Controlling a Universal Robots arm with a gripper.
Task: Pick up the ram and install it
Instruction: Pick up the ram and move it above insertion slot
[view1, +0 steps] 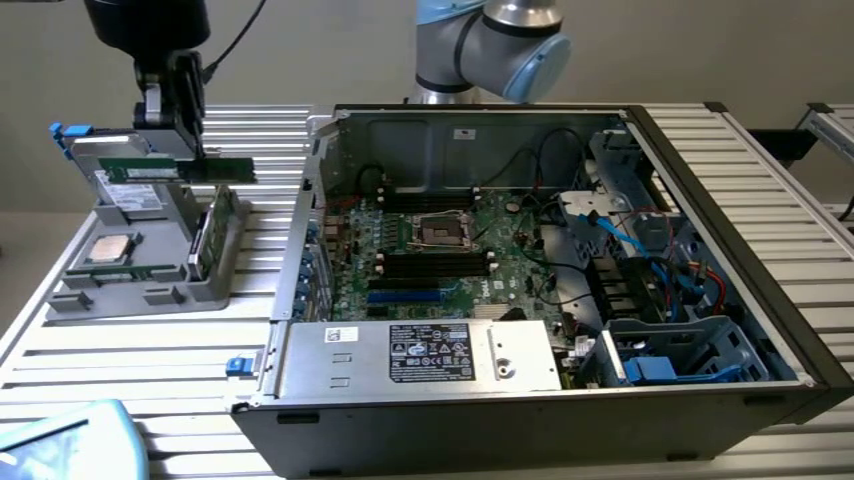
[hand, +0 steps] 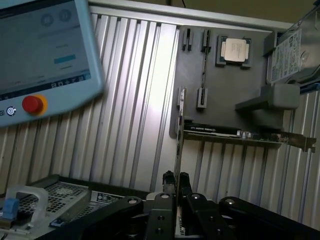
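On the gripper (view1: 195, 150) the jaws close narrowly on the ram (view1: 227, 170), over the tray (view1: 80, 300) at the exterior view's left. The ram is a thin green stick, held level.

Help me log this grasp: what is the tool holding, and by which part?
The tool holds the ram, its fingers pinching the stick's two flat faces at the upper long edge, near mid-length.

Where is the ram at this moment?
On the exterior view's left, the ram is held in the end effector above the grey parts holder, outside the open computer case.
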